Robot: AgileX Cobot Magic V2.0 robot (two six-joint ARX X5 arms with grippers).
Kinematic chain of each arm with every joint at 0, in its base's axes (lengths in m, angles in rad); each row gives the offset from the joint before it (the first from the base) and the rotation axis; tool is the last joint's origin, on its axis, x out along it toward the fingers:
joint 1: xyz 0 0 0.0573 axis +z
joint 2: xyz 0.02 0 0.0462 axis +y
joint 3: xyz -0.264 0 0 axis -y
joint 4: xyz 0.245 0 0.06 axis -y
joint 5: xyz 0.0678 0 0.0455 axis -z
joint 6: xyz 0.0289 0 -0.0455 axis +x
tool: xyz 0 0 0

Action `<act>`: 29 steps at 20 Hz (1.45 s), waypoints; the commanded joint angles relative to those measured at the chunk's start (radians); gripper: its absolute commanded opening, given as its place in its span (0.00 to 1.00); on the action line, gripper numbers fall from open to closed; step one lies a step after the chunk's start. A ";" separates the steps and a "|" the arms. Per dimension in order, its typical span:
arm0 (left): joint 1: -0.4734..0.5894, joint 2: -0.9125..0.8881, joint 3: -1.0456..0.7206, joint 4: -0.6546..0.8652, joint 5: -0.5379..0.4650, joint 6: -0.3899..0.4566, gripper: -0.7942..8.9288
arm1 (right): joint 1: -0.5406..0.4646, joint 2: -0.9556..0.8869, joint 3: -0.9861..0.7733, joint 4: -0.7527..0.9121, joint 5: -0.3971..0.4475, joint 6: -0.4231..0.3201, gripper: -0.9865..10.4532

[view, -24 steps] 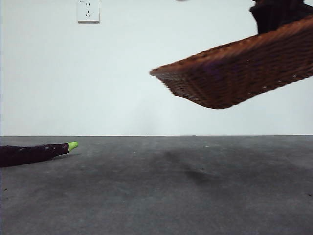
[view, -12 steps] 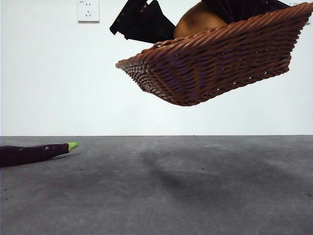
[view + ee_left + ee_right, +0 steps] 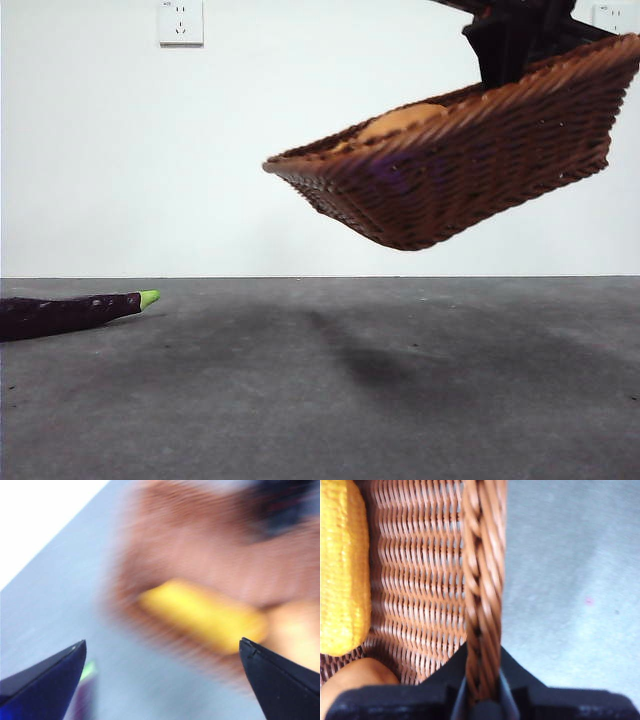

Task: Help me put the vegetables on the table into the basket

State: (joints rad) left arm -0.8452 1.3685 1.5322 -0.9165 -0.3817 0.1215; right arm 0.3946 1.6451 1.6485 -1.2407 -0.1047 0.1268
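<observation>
Basket grip: our right gripper point(image 3: 482, 690) has its two black jaws clamped on the braided rim of the shallow brown woven wicker basket point(image 3: 470, 170), one jaw on each side of the rim.
Basket position: we hold the basket in the air, well above the dark grey matte table point(image 3: 320, 400), tilted, with the held end higher than the far end.
Right arm: in the front view it comes down dark at the basket's raised end.
Basket contents: a yellow oblong vegetable point(image 3: 342, 565) lies on the woven floor of the basket, and a rounded brown potato point(image 3: 357, 677) lies beside one end of it; the potato's top also shows above the rim in the front view point(image 3: 403, 118).
Left gripper: our left gripper point(image 3: 160, 650) hangs with its jaws wide apart and nothing between them, facing the basket, which its view shows blurred.
Eggplant: the long dark purple eggplant point(image 3: 65, 313) with a green stem tip lies on the table, well apart from the basket.
Wall: a white socket plate point(image 3: 180, 22) sits on the white wall behind the basket.
</observation>
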 commanded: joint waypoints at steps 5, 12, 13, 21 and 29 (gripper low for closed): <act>0.507 0.153 -0.014 -0.114 0.311 0.047 0.73 | -0.056 0.015 0.000 -0.004 -0.011 -0.050 0.08; 0.692 0.475 -0.014 -0.079 0.296 0.094 0.73 | -0.055 0.014 0.000 -0.008 -0.011 -0.053 0.08; 0.702 0.506 -0.014 -0.066 0.290 0.103 0.73 | -0.055 0.014 0.000 -0.009 -0.011 -0.053 0.08; 0.746 0.606 -0.014 0.006 0.306 0.118 0.72 | -0.055 0.015 0.000 -0.016 -0.011 -0.056 0.08; 0.775 0.679 -0.015 0.032 0.319 0.087 0.36 | -0.055 0.015 0.000 -0.014 -0.011 -0.056 0.08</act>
State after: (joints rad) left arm -0.0757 2.0315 1.5269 -0.8864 -0.0586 0.2222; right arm 0.3382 1.6524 1.6485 -1.2629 -0.1051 0.0776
